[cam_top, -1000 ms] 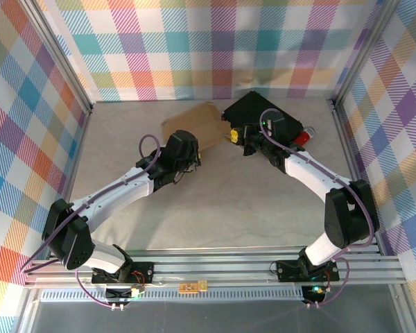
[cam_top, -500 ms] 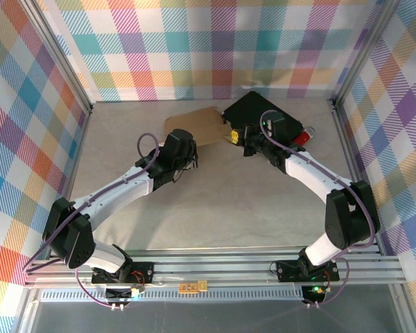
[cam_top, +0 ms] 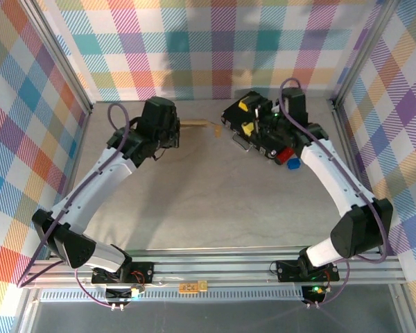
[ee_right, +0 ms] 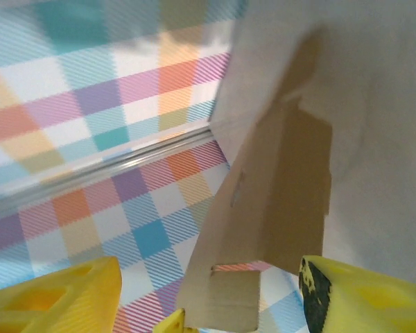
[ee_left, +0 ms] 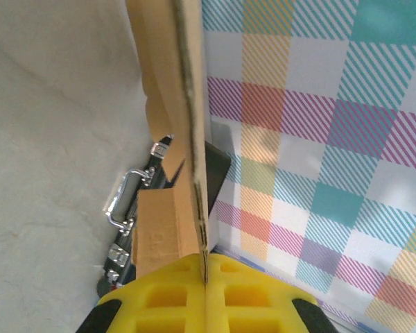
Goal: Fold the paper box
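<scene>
The paper box (cam_top: 197, 125) is a flat brown cardboard blank, lifted off the table and seen edge-on from above. My left gripper (cam_top: 169, 130) is shut on its near edge, and the yellow pads (ee_left: 249, 298) pinch the sheet (ee_left: 172, 104), which runs straight away from the camera. My right gripper (cam_top: 247, 116) stands open at the sheet's other end, over the black case. Its yellow fingers (ee_right: 62, 298) are spread wide, and the cardboard (ee_right: 277, 201) with its slit and end tab hangs between and beyond them, without contact I can make out.
The black hard case (cam_top: 260, 135) with its metal handle (ee_left: 122, 201) lies at the back right of the table. A red object (cam_top: 284, 154) and a blue one (cam_top: 295, 164) sit beside it. Checked walls (cam_top: 215, 48) close in the back and sides.
Both arms have risen and swung toward the back wall. The left gripper has lifted the cardboard higher and turned it on edge. The right gripper has opened.
</scene>
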`<move>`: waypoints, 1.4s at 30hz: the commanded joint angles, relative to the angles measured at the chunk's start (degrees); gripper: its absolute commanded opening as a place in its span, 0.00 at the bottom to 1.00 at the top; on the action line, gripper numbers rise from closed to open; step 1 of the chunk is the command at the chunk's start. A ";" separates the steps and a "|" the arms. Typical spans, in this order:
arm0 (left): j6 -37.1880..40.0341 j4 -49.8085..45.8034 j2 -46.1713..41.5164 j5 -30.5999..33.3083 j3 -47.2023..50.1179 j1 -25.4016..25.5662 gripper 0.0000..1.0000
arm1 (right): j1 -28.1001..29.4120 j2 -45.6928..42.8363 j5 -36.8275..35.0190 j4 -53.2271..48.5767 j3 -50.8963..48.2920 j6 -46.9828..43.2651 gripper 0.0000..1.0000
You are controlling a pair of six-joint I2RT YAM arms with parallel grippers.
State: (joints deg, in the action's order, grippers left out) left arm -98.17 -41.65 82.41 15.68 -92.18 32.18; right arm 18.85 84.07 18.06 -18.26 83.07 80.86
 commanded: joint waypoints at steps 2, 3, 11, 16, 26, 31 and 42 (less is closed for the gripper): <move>0.16 -22.44 -0.23 0.06 -9.56 -1.39 0.00 | -0.88 -0.36 -1.56 -9.73 5.79 -21.24 0.67; -0.19 -24.86 0.13 -0.20 -11.78 -1.71 0.00 | -0.91 -0.25 -1.54 -10.15 6.78 -23.99 0.66; -7.31 -47.19 6.74 -4.83 -34.29 -2.15 0.00 | 1.25 -2.10 1.71 -5.76 10.79 -53.17 0.56; -11.60 -42.03 6.74 -8.54 -32.20 -2.44 0.00 | 1.36 -2.26 -0.17 -6.86 10.81 -51.18 0.49; -10.08 -7.85 16.60 -17.34 -14.11 -9.74 0.00 | 5.23 -3.51 -2.15 0.18 -1.20 -5.53 0.50; -7.45 -6.48 19.50 -16.89 -15.82 -11.07 0.00 | 13.26 -2.82 -14.68 6.71 -4.77 13.51 0.54; -8.18 -3.70 21.03 -22.46 -11.73 -11.53 0.00 | 18.68 12.33 -15.98 7.02 3.40 22.80 0.55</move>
State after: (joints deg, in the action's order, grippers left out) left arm -106.72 -46.54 104.47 -4.64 -104.97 21.17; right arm 36.95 94.45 4.29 -13.26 82.67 99.85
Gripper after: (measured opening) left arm 0.045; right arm 0.551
